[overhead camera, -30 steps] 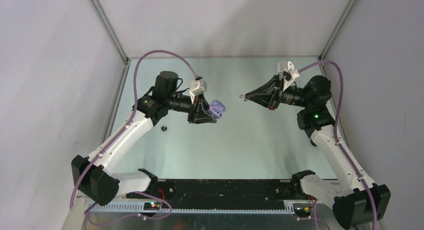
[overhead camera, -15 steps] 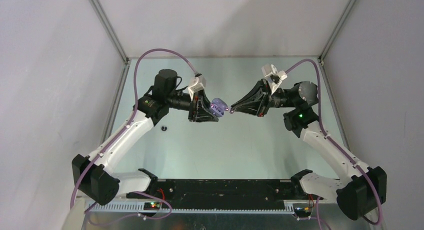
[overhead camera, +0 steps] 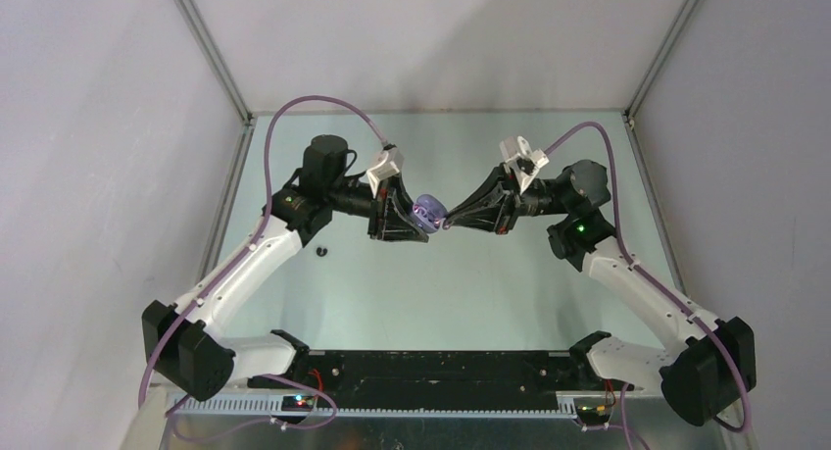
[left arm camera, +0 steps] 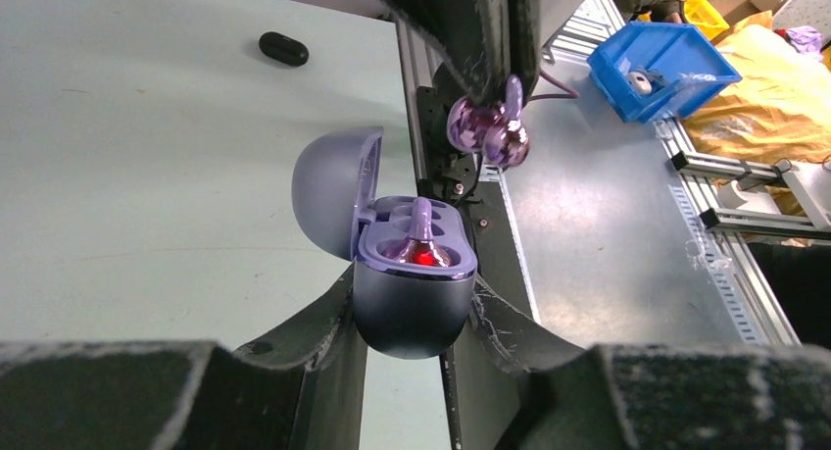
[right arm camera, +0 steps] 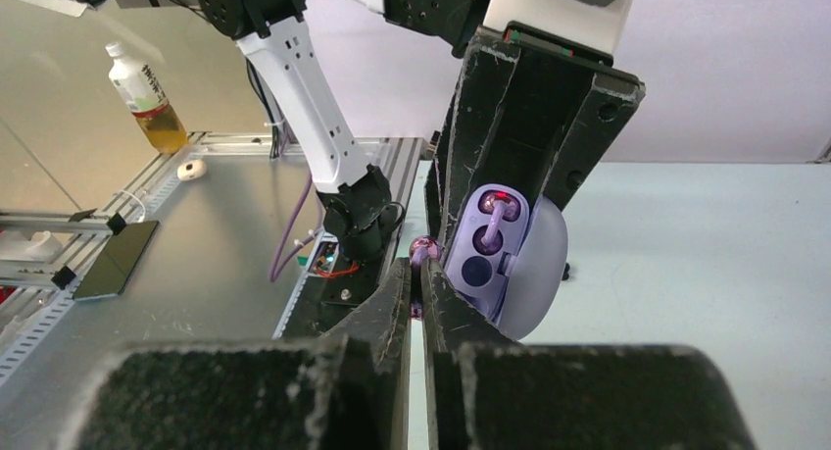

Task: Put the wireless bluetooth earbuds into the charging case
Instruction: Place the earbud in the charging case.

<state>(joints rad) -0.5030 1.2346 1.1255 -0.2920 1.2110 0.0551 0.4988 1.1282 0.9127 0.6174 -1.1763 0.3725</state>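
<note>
My left gripper (overhead camera: 419,217) is shut on the purple charging case (left arm camera: 412,278), held up in the air with its lid (left arm camera: 328,190) open. One pale purple earbud (left arm camera: 421,239) sits in a slot of the case beside a red light. My right gripper (overhead camera: 447,223) is shut on a second pale purple earbud (left arm camera: 490,128), (right arm camera: 423,248), held just beside the open case (right arm camera: 495,249), apart from its free slot (right arm camera: 477,270). A black earbud (overhead camera: 321,251), (left arm camera: 283,48) lies on the table by the left arm. The other black earbud lies by the right arm.
The green table (overhead camera: 470,283) is walled by grey panels at the back and sides. The arm bases and a black rail (overhead camera: 441,367) line the near edge. The two arms meet above the table's middle.
My right gripper has moved left with the purple earbud, from well apart to right at the open case. My left gripper has held the case almost still.
</note>
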